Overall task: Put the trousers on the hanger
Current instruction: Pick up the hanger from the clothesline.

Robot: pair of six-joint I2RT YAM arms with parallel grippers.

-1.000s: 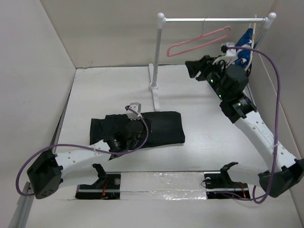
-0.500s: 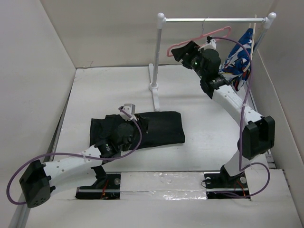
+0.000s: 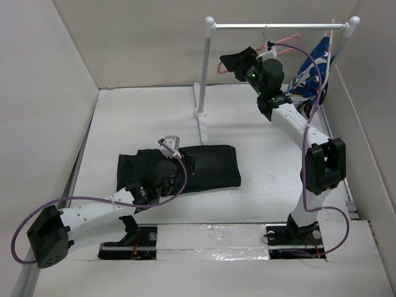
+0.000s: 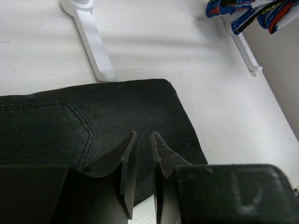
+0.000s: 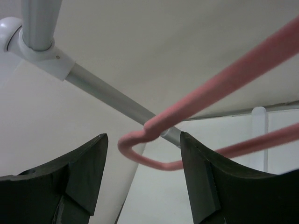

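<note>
Watching the trousers [image 3: 207, 164]: black, folded flat mid-table [image 3: 142, 117]. My left gripper [image 4: 143, 135] hovers above them, barely parted. My right gripper [image 5: 142, 136] gapes wide, the pink hanger [image 5: 224, 81] between its jaws, at the rail [image 3: 278, 26].

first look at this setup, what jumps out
The thin pink triangular clothes hanger on the white-and-silver rail stand at the back right draws the eye, with the right hand open at its corner. Next, the long black soft fabric trousers lie folded on the white table near the left arm, with the left hand over them, barely open.
</note>
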